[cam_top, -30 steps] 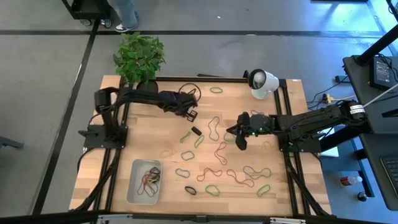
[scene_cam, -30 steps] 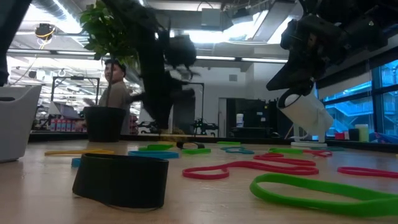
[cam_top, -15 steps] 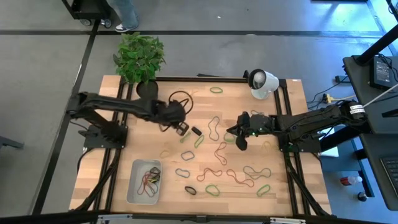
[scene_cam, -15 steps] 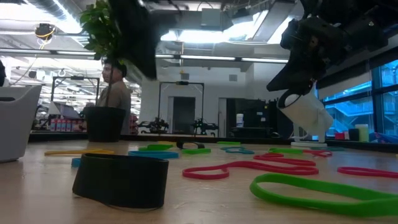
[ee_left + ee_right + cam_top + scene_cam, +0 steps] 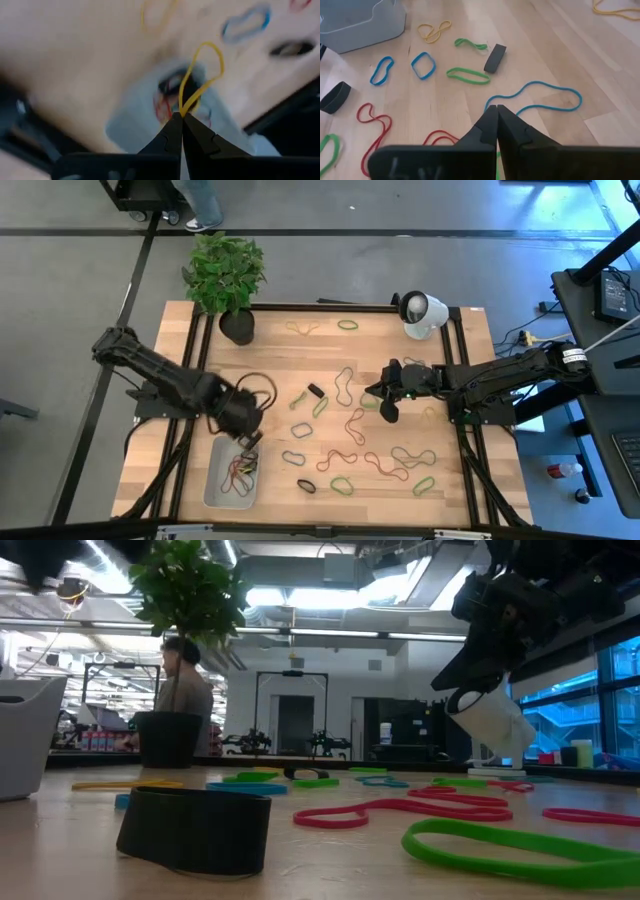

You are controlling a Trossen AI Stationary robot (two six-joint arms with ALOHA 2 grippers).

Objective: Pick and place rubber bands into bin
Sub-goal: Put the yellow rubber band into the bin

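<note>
Left tool (image 5: 181,116) pinching 1 yellow band (image 5: 200,80) just above bin (image 5: 217,480), right tool (image 5: 497,108) pressed together, empty, over counter (image 5: 380,350), bands (image 5: 345,455) below it

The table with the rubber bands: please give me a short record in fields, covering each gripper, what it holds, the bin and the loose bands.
left gripper: shut on a yellow rubber band, above the far end of the bin
right gripper: shut, empty, above the table's middle-right
bin: pale tray near the front-left of the table, a few bands inside
loose bands: many on the wood, among them a blue rubber band just beyond the right gripper
plant pot: back-left corner
</note>
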